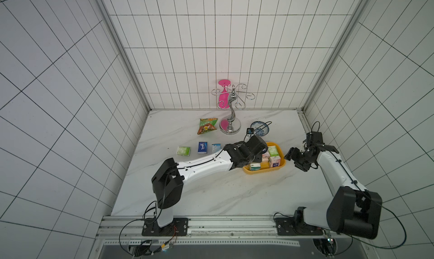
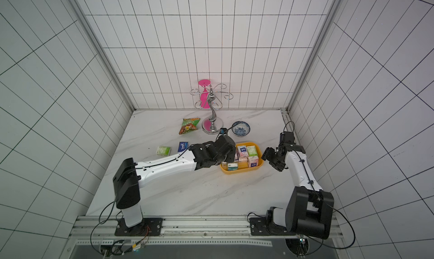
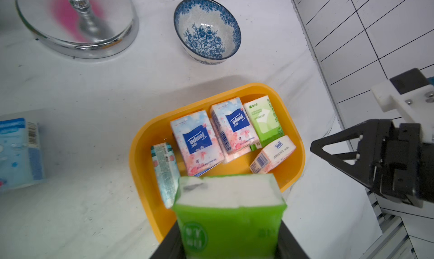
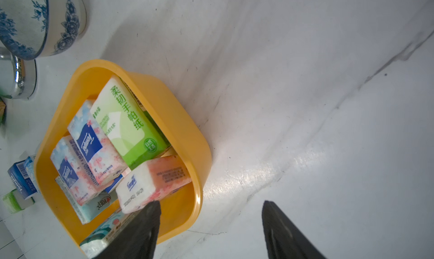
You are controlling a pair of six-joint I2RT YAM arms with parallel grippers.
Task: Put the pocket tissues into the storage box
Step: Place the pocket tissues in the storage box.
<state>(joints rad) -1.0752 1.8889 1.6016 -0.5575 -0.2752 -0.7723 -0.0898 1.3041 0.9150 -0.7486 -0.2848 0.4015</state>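
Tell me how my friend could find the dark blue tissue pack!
Find the yellow storage box on the white marble table. Left of it, three packets lie in a row. The dark blue packet is the middle one, between a green-white packet and a light blue packet.

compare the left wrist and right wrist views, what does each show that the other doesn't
Only the left wrist: the left claw shut on a green packet over the box, and the whole inside of the bowl.

Only the right wrist: a blue packet and a second green packet lying on the table past the box.

Both: the yellow box, the pink packets in it, the bowl, the stand base, and the right claw, open and empty.
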